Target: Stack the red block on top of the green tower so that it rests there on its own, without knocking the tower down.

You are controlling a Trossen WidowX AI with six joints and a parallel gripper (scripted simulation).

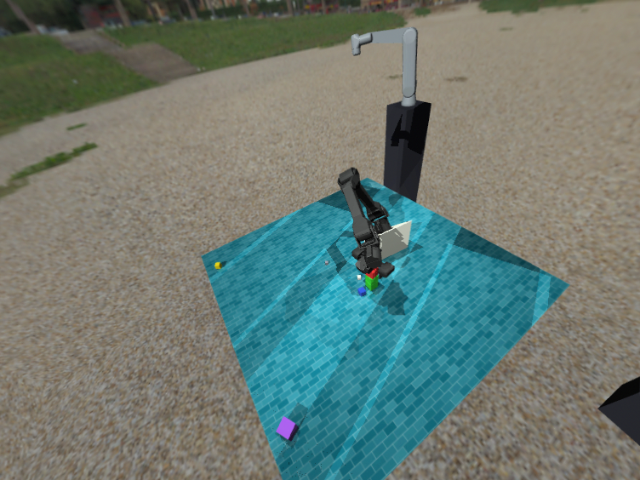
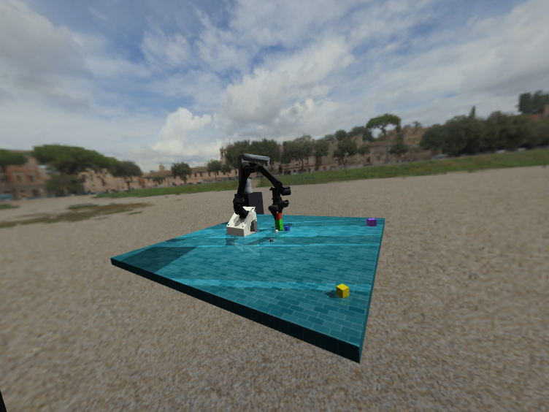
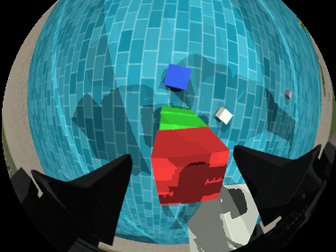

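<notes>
The claw [image 3: 179, 167] stands wide apart around the red block [image 3: 189, 163], which sits on the green tower [image 3: 179, 119]. If a finger brushes it while rising, the stack may topple.

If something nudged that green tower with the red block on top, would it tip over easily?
Probably yes. The green tower looks tall and narrow in the exterior view, so a sideways push would likely topple it. The red block seems only to rest on top, between the open gripper fingers, and might slide off first.
</notes>
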